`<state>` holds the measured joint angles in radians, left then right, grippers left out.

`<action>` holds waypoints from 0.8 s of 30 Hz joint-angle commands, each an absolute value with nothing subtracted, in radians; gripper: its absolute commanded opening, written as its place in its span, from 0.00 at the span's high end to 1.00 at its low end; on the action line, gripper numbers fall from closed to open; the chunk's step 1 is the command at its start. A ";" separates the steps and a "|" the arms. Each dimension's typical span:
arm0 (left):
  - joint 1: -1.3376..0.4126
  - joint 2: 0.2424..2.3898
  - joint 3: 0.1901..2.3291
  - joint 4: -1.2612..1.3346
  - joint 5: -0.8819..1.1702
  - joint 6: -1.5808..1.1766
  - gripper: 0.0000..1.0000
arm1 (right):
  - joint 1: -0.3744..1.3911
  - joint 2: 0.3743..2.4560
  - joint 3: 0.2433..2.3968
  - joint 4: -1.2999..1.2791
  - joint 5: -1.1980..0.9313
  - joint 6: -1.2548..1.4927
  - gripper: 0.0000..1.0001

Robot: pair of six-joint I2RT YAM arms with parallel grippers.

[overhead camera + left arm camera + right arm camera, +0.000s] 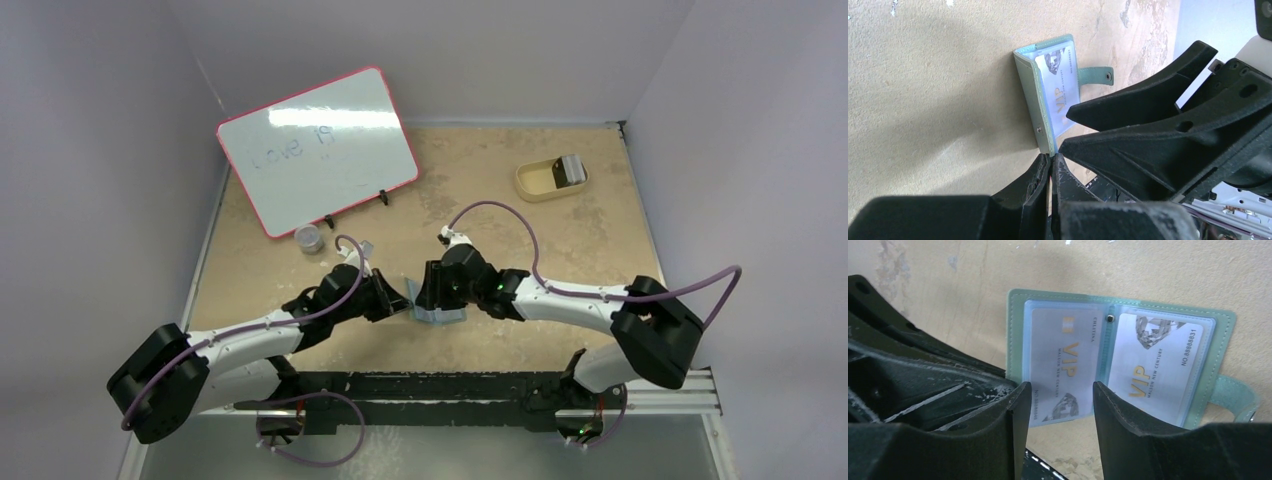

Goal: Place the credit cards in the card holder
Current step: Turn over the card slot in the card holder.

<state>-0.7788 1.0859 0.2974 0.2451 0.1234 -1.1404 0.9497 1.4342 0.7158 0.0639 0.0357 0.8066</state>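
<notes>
The left gripper (1050, 167) is holding its jaws almost closed. Their tips are touching the bottom corner of the grey-green cover of the card holder (1030, 95). The cover's edge is being pinched between them.

The right gripper (1059, 389) is holding its jaws partly apart, roughly a card's width, and is gripping nothing that shows. It is hovering over the card holder (1015, 330), which is lying open with its pale blue pockets facing up. In the gap between the right fingers (1020, 430), the card on the plain side (1058, 365) is showing. It is sitting in its clear pocket with gold "VIP" print. Whether the fingers are touching it cannot be told.

Across the spine, the card on the strap side (1158, 365) is lying fully inside its pocket. The strap (1235, 397) with its snap is reaching out from that side onto the worktop (500, 230).

From above, both grippers are meeting tip to tip, the left gripper (400, 300) on one side and the right gripper (428, 297) on the other. The card holder (447, 318) is lying just beneath them, near the middle of the worktop's near edge.

Well apart from it, a tan tray (535, 180) is sitting toward the far right corner with something grey inside. A red-rimmed whiteboard (320, 150) is standing propped at the far left corner. A small round tin (310, 238) is resting just beside the whiteboard's lower edge.
</notes>
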 commanded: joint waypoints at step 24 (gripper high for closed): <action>-0.775 1.063 0.332 0.281 0.117 -1.136 1.00 | 0.990 1.414 0.756 -0.030 0.127 0.808 0.53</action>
<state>-0.7788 1.0859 0.2974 0.2417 0.1230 -1.1408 0.9829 1.4124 0.7166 0.0212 0.0555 0.8074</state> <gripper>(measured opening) 0.020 0.478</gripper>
